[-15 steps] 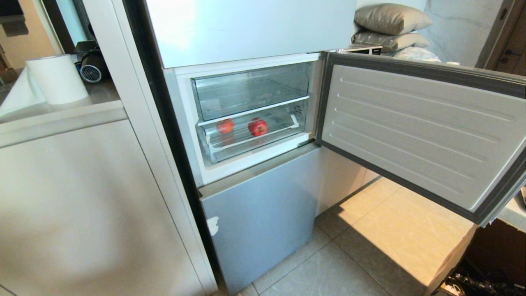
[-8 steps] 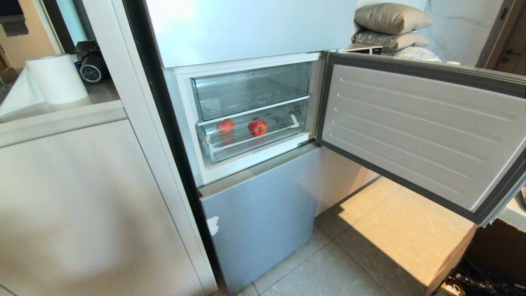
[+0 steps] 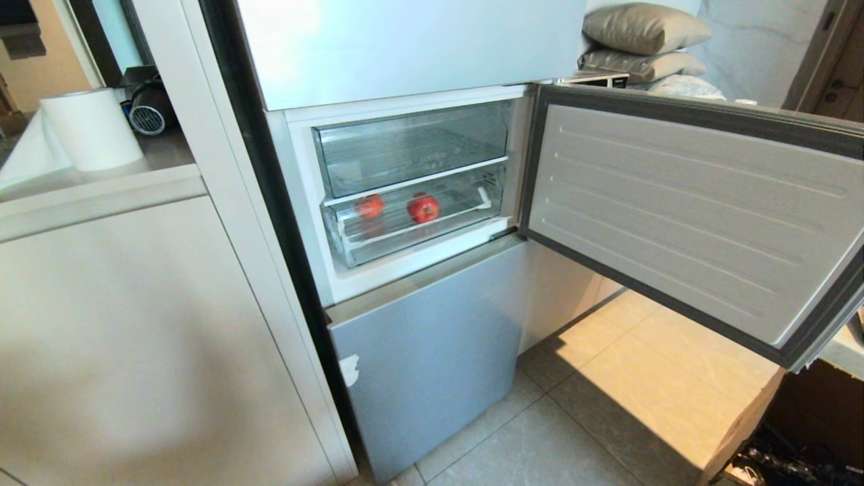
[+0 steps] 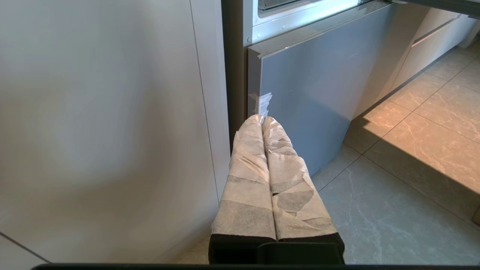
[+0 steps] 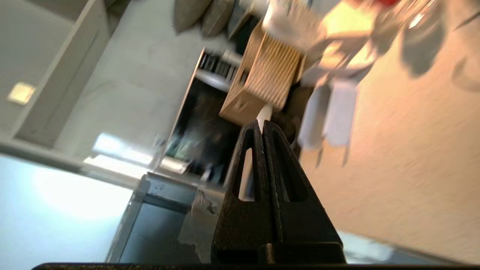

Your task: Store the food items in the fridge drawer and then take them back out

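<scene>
Two red food items lie in the fridge drawer (image 3: 418, 244), the lower clear drawer of the open fridge compartment: a larger round fruit (image 3: 423, 208) and, left of it, a smaller one (image 3: 370, 206). The drawer sits pushed in. Neither arm shows in the head view. My left gripper (image 4: 262, 119), its fingers wrapped in pale tape, is shut and empty, low down and pointing at the corner of the grey lower fridge door (image 4: 311, 93). My right gripper (image 5: 261, 123) is shut with nothing in it, and everything beyond it is blurred.
Above the fridge drawer sits another clear drawer (image 3: 412, 148) with faint lettering. The compartment door (image 3: 688, 216) swings wide open to the right over the tiled floor (image 3: 607, 405). A white cabinet (image 3: 135, 337) with a paper roll (image 3: 94, 128) stands left. Pillows (image 3: 641, 30) lie behind the door.
</scene>
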Available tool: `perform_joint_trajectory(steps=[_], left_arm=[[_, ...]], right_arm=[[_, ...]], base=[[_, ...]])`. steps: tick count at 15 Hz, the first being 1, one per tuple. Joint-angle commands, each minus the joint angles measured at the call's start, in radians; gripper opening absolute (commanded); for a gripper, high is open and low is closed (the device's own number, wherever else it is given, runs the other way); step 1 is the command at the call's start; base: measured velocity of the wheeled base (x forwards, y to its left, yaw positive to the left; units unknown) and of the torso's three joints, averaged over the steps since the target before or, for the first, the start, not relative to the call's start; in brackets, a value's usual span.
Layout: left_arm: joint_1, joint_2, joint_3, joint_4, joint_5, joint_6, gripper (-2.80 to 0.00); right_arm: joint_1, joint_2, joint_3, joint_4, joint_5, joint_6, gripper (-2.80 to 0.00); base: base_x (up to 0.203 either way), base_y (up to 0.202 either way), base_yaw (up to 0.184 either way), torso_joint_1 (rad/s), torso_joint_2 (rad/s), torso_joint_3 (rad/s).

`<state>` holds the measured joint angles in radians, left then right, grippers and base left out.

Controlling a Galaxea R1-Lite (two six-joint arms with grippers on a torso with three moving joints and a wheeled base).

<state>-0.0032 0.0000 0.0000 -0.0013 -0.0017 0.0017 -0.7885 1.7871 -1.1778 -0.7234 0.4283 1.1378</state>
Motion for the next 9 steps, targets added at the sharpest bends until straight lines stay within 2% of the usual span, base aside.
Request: perform_joint_trajectory(steps=[1, 3, 6, 9], left_arm=[[0.000, 0.000, 0.002, 0.000, 0.000, 0.000, -2.80], [0.000, 0.000, 0.002, 0.000, 0.000, 0.000, -2.80], [0.000, 0.000, 0.002, 0.000, 0.000, 0.000, -2.80], [0.000, 0.000, 0.002, 0.000, 0.000, 0.000, -2.80]], right_arm=[[0.020, 0.051, -0.028, -0.002, 0.066, 0.057, -2.80], [0.019, 0.039, -0.014, 0.000, 0.120, 0.123, -2.80], [0.017, -0.012, 0.055, 0.007, 0.168, 0.128, -2.80], [0.001, -0.234, 0.211, 0.007, 0.265, 0.138, -2.80]], base=[[0.000, 0.000, 0.000, 0.000, 0.00, 0.000], [0.000, 0.000, 0.000, 0.000, 0.00, 0.000], [0.000, 0.000, 0.000, 0.000, 0.00, 0.000], [0.000, 0.000, 0.000, 0.000, 0.00, 0.000]])
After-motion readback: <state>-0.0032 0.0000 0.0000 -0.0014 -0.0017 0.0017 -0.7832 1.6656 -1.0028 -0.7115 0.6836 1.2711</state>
